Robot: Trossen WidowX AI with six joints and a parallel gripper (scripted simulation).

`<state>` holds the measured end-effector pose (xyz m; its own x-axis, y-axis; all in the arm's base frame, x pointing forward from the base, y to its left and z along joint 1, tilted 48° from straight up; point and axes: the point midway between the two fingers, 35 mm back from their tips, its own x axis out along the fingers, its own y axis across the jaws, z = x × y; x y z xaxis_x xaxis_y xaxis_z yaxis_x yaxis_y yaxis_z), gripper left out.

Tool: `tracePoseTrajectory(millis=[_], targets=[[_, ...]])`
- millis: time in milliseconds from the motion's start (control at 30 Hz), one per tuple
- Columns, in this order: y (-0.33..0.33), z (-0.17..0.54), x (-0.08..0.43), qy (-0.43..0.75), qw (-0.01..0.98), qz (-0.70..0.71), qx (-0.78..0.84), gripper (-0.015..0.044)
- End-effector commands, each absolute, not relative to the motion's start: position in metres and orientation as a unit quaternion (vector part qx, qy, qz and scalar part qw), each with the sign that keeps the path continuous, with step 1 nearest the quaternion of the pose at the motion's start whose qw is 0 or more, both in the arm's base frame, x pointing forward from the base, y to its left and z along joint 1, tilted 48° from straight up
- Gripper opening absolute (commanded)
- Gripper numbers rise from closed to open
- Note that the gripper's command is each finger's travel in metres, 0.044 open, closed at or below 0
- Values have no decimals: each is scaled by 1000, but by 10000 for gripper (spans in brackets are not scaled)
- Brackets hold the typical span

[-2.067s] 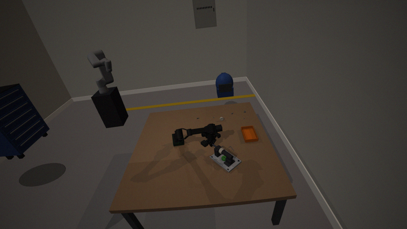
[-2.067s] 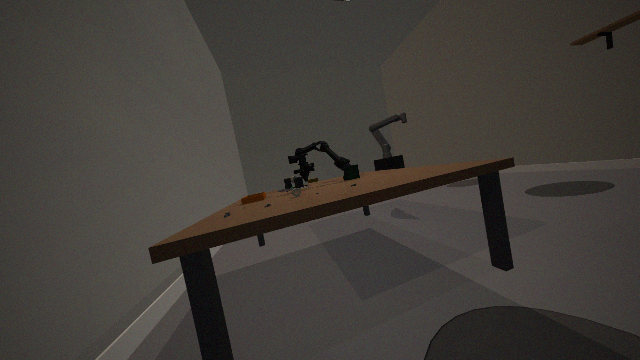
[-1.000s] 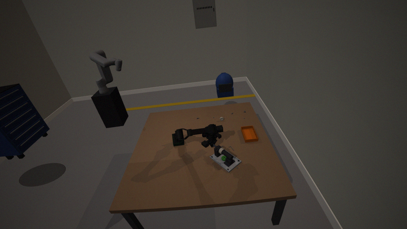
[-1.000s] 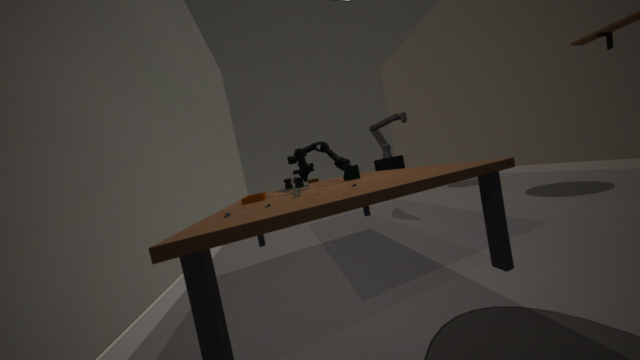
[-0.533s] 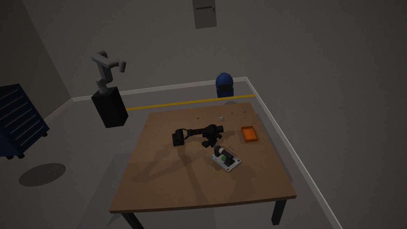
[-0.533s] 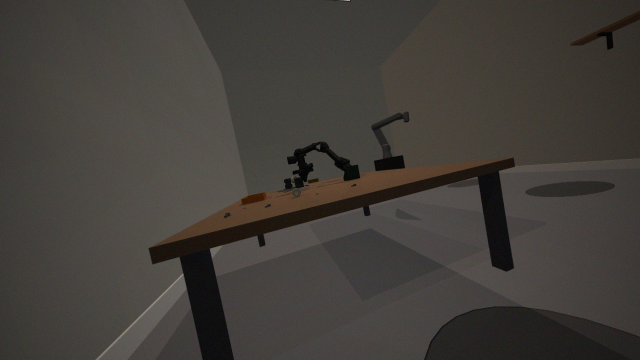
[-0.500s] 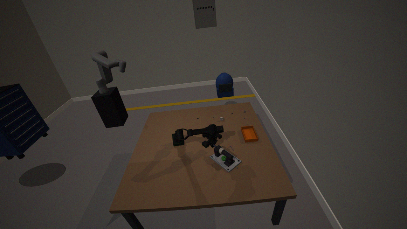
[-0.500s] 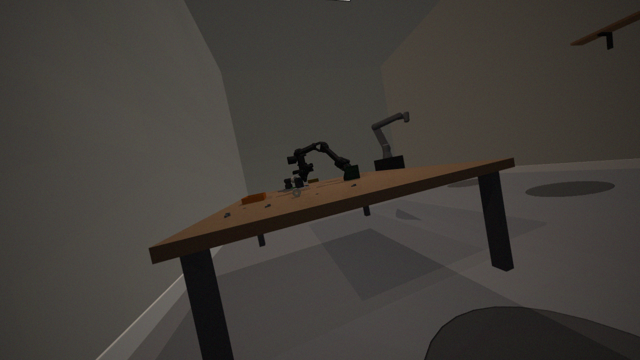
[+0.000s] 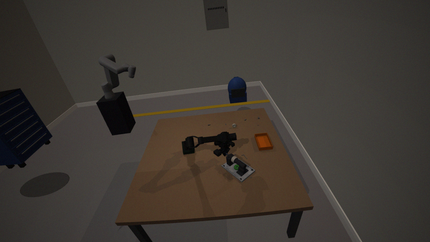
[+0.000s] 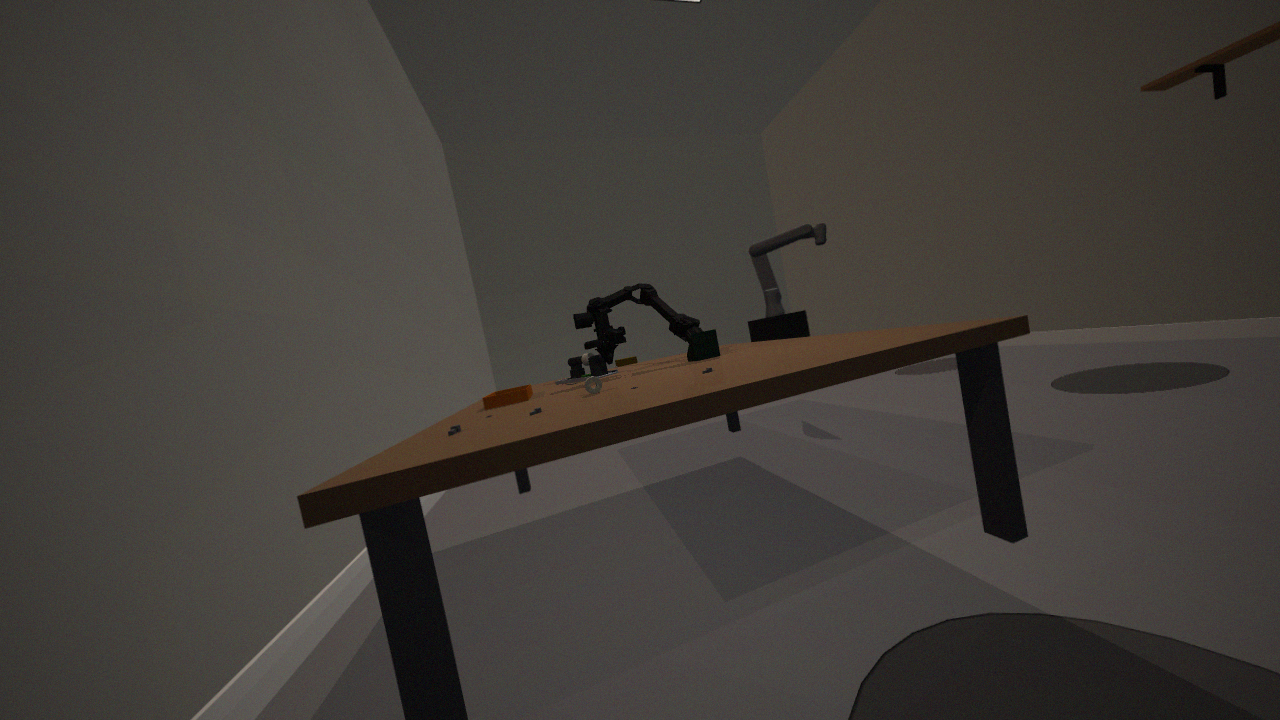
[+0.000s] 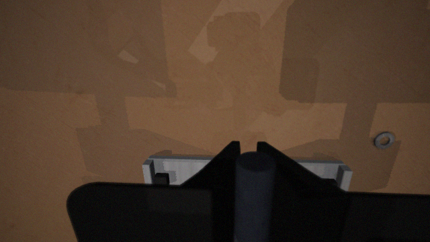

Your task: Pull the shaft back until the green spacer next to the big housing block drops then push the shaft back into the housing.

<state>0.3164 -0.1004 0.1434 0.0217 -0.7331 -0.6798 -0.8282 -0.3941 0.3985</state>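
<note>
My gripper is shut on the free end of the dark grey shaft, low over the table. The shaft runs over a grey baseplate toward the big dark housing block. A pale spacer sits on the shaft close to my fingers. The green spacer lies low on the plate right next to the housing block; I cannot tell whether the shaft still passes through it. In the exterior view the gripper is small and the fixture is mostly hidden.
An orange tray stands right of the arm. A small metal washer and tiny screws lie near the far table edge. The arm's base sits left of the fixture.
</note>
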Motion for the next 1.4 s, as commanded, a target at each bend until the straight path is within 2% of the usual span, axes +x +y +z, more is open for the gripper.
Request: tracePoseTrajectory(millis=[0, 1367], targets=[[-102, 146, 318, 549, 52, 433, -713, 0], [-109, 154, 324, 549, 52, 432, -713, 0]])
